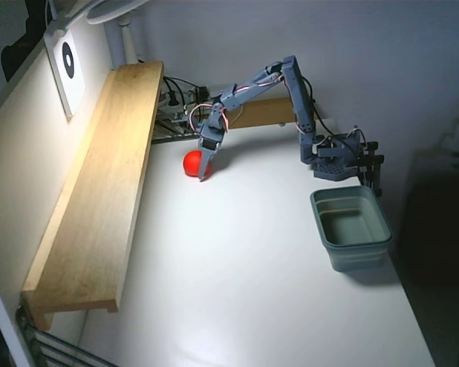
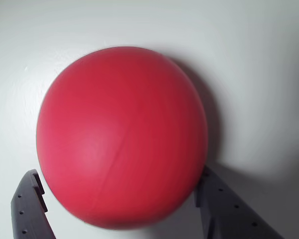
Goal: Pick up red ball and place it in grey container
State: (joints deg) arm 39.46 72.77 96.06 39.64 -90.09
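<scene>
The red ball point(image 1: 190, 162) rests on the white table at the back left, close to the wooden shelf. My gripper point(image 1: 204, 173) points down right at the ball, on its right side in the fixed view. In the wrist view the red ball point(image 2: 122, 137) fills most of the picture and lies between the two dark fingers, with the gripper point(image 2: 117, 177) open around it. The right finger point(image 2: 219, 204) touches the ball's edge, while the left finger point(image 2: 27, 209) shows a thin gap. The grey container point(image 1: 359, 256) stands at the right, with nothing visible inside it.
A long wooden shelf point(image 1: 99, 191) runs along the table's left side. The arm's base point(image 1: 336, 160) is clamped at the back right, just behind the container. Cables and a power strip point(image 1: 176, 103) lie at the back. The table's edge falls off at the right.
</scene>
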